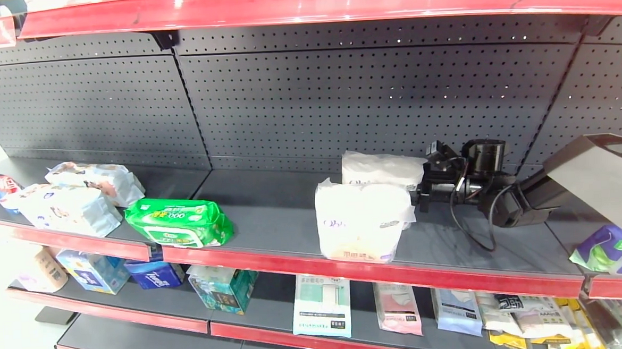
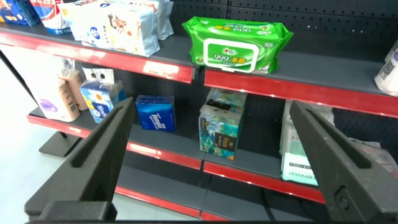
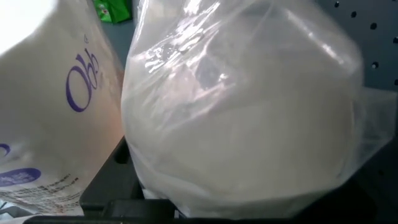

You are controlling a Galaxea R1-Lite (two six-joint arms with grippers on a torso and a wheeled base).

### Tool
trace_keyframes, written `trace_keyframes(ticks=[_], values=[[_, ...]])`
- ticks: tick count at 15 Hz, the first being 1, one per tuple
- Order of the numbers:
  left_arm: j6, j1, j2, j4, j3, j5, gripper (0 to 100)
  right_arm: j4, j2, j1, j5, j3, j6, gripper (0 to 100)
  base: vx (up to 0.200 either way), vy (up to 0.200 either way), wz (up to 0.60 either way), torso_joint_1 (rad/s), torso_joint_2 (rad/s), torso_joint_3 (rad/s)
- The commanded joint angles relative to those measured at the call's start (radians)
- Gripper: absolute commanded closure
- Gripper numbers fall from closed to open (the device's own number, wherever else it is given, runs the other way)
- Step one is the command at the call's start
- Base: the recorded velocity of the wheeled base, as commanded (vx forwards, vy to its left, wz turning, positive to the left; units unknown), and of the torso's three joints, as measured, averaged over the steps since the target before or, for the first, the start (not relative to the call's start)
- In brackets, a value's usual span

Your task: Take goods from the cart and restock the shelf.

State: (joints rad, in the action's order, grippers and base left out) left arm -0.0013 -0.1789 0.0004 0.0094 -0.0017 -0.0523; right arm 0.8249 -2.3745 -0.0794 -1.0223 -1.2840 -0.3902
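right hand [image 1: 421,189] pinches the rear white soft plastic-wrapped pack [image 1: 382,169], right of centre on the grey middle shelf [image 1: 276,213] just behind its purple-lettered twin [image 1: 361,219]; best to seat it flat, label outward, then back out straight without nudging the twin; left hand [image 2: 208,158] hangs spread.

On the shelf [image 1: 270,214], the far pack [image 1: 382,169] sat just behind the near pack [image 1: 364,222], with the wipes pack [image 1: 179,222] well left.
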Motion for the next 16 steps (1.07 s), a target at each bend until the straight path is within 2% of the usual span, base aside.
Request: trace_keyframes(ticks=[1, 4, 7, 16], values=[[0.000, -0.001, 0.000, 0.000, 0.000, 0.000, 0, 0.003, -0.002, -0.003, -0.012, -0.003, 0.008, 100, 0.000, 0.000, 0.00, 0.000, 0.00, 0.000], [0.000, -0.001, 0.000, 0.000, 0.000, 0.000, 0, 0.005, -0.006, -0.019, -0.019, -0.029, 0.022, 100, 0.000, 0.000, 0.00, 0.000, 0.00, 0.000], [0.000, -0.001, 0.000, 0.000, 0.000, 0.000, 0, 0.007, -0.008, -0.022, 0.057, -0.032, 0.022, 100, 0.000, 0.000, 0.00, 0.000, 0.00, 0.000], [0.000, -0.001, 0.000, 0.000, 0.000, 0.000, 0, 0.010, -0.002, 0.003, 0.061, 0.000, 0.005, 100, 0.000, 0.000, 0.00, 0.000, 0.00, 0.000]])
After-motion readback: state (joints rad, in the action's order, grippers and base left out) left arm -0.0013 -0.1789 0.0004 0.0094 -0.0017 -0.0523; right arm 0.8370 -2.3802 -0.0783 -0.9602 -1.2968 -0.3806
